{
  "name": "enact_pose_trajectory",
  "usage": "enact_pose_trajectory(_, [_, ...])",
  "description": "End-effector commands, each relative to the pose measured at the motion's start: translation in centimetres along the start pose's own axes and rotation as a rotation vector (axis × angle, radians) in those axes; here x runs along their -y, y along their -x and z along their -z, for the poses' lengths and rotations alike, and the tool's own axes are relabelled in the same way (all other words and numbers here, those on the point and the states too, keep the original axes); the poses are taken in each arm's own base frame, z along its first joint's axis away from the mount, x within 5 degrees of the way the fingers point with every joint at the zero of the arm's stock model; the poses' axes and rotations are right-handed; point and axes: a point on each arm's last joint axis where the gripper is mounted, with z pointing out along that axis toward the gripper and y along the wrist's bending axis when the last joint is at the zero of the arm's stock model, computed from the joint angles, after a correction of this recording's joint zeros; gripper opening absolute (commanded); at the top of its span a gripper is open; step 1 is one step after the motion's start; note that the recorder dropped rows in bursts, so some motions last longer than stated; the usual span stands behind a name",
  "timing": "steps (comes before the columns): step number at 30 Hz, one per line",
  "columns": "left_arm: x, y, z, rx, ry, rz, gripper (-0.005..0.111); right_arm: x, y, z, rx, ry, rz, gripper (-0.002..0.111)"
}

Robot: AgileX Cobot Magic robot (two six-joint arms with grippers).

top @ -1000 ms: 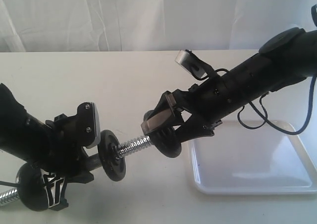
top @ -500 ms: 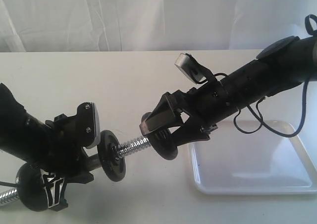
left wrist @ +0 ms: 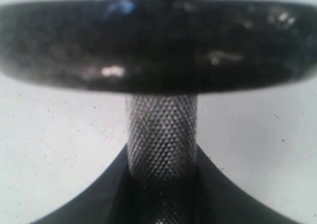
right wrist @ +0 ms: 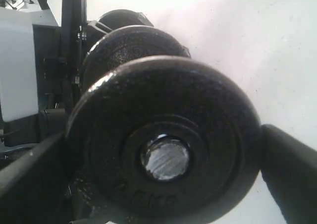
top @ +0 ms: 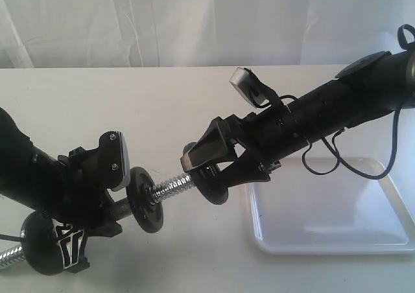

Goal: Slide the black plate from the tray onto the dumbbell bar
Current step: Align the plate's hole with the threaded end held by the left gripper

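Nearest the camera, the dumbbell bar (top: pixel 170 190) pokes its chrome end out past a black disc (top: pixel 39 251) and slants up and away from there. The left gripper (top: pixel 104 205) is clamped on the bar's knurled middle, between that disc and a 2nd black disc (top: pixel 146 202) mounted just past it. Beyond the 2nd disc, a stretch of the bar's thread runs bare. The black plate (right wrist: pixel 198 105) sits on the tip of that threaded end, with the bar's cut face showing in its central hole. The right gripper (top: pixel 209 173) pinches the plate by its rim, with 1 of its fingers (right wrist: pixel 292 174) on each side. The white tray (top: pixel 337 241) lies on the table (top: pixel 130 111) off the bar's threaded end, apart from the plate.
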Motion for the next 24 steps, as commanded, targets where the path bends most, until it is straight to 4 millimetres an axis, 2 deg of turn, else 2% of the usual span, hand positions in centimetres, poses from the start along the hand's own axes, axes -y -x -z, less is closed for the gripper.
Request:
enact_pose_trajectory(1, [-0.6, 1.3, 1.4, 0.080, 0.062, 0.046, 0.000, -1.4, 0.5, 0.3, 0.053, 0.110, -0.011, 0.000])
enact_pose_trajectory(9, [-0.7, 1.4, 1.4, 0.095, 0.078, 0.072, 0.000, -2.7, 0.1, -1.4, 0.012, 0.138, 0.029, 0.000])
enact_pose_trajectory(24, [-0.8, 1.5, 1.4, 0.104, 0.080, 0.086, 0.000, -3.1, 0.0, -1.8, 0.003, 0.148, 0.036, 0.000])
